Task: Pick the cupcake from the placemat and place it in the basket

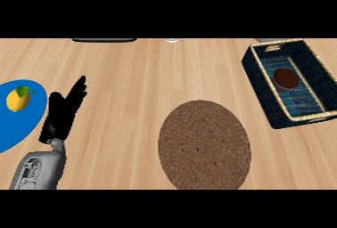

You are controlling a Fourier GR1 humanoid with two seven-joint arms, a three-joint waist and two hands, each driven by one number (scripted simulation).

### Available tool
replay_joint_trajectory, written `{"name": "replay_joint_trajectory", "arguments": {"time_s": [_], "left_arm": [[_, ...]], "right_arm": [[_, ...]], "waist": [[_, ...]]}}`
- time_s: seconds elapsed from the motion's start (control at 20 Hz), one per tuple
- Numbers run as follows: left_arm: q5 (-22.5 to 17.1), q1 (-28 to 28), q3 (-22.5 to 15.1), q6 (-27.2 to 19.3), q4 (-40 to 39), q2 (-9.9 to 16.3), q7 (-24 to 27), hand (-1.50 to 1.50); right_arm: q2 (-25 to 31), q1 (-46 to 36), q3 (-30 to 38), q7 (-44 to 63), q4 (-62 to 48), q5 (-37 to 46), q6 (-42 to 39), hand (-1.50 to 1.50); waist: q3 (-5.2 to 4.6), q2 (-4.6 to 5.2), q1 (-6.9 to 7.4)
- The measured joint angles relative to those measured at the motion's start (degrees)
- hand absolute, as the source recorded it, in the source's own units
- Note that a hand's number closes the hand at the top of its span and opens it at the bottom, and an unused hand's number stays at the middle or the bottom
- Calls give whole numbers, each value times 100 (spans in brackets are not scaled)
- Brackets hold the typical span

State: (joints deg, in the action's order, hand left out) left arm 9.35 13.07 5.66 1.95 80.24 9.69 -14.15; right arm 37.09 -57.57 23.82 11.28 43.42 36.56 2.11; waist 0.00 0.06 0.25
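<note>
A cupcake (286,79) with a dark brown top sits inside the dark blue woven basket (261,84) at the far right of the counter. The round brown placemat (204,144) lies in the lower middle with nothing on it. My left hand (63,113) rests at the left, fingers straight and pointing up, holding nothing, far from the basket. My right hand does not show.
A blue plate (26,120) at the left edge carries a yellow lemon (18,99), just left of my left hand. A dark flat object (104,40) and a small pale item (172,40) lie at the counter's far edge.
</note>
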Motion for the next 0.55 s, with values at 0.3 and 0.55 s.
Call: {"name": "replay_joint_trajectory", "arguments": {"time_s": [0.3, 0.55], "left_arm": [[-9, 32, 41, 12, -105, 21, 64, 0], [-7, -67, 64, 5, -130, 20, 189, 0]], "right_arm": [[662, 361, 705, 56, -15, -480, -22, -150], [1306, 950, 1253, -134, -95, -960, -471, -150]], "waist": [[1, -5, -54], [1, -11, -73]]}}
